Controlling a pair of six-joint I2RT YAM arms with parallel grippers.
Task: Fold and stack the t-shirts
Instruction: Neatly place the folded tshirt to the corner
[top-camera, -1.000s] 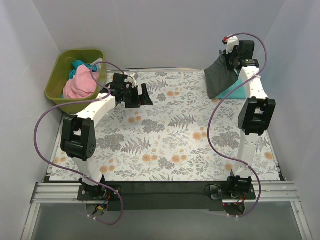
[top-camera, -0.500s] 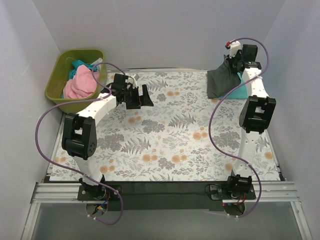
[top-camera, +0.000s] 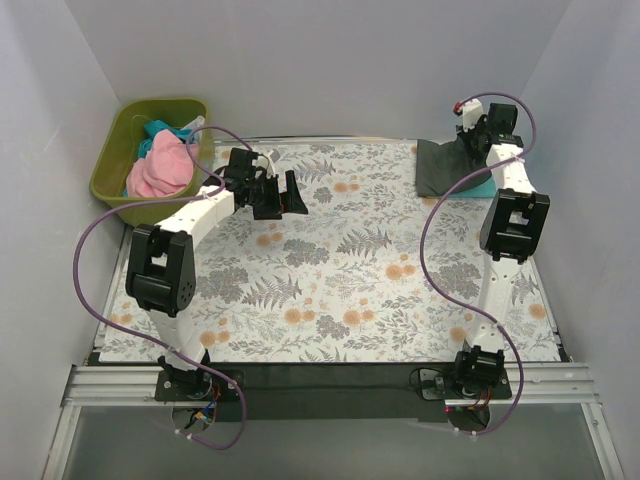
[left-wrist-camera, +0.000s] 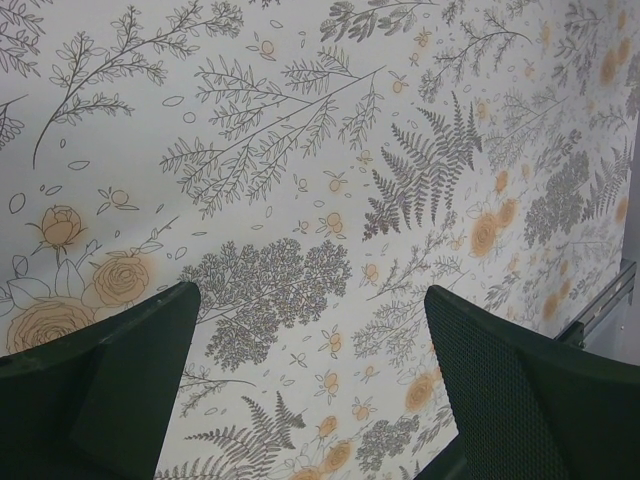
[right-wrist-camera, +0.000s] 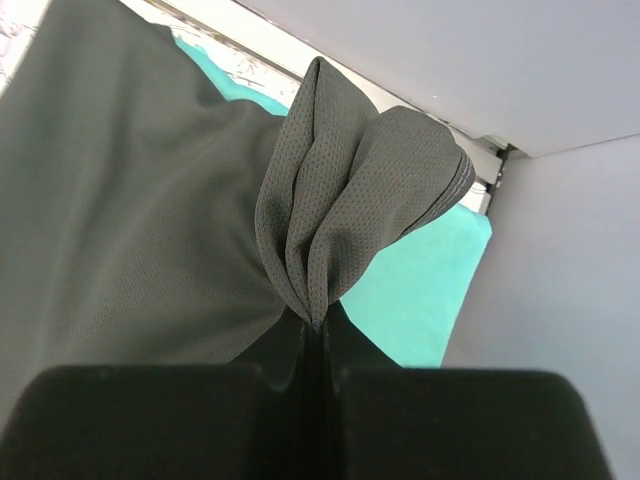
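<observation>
The dark charcoal grey t-shirt (top-camera: 445, 166) lies at the far right corner on top of a teal-green t-shirt (top-camera: 478, 186). My right gripper (top-camera: 472, 140) is shut on a bunched edge of the grey shirt (right-wrist-camera: 340, 200), low over the pile. The teal-green shirt (right-wrist-camera: 425, 280) shows beneath it in the right wrist view. My left gripper (top-camera: 290, 194) is open and empty above the floral cloth, its fingers (left-wrist-camera: 110, 385) wide apart. A pink t-shirt (top-camera: 160, 170) and a teal one (top-camera: 152, 140) lie in the bin.
The olive-green bin (top-camera: 115, 160) stands at the far left corner. The floral table cloth (top-camera: 340, 270) covers the table. White walls close in the back and both sides; the right wall (right-wrist-camera: 560, 300) is close to my right gripper.
My right gripper has moved right and down toward the far right corner, lowering the grey shirt from a raised drape onto the teal-green one. The left arm has barely moved.
</observation>
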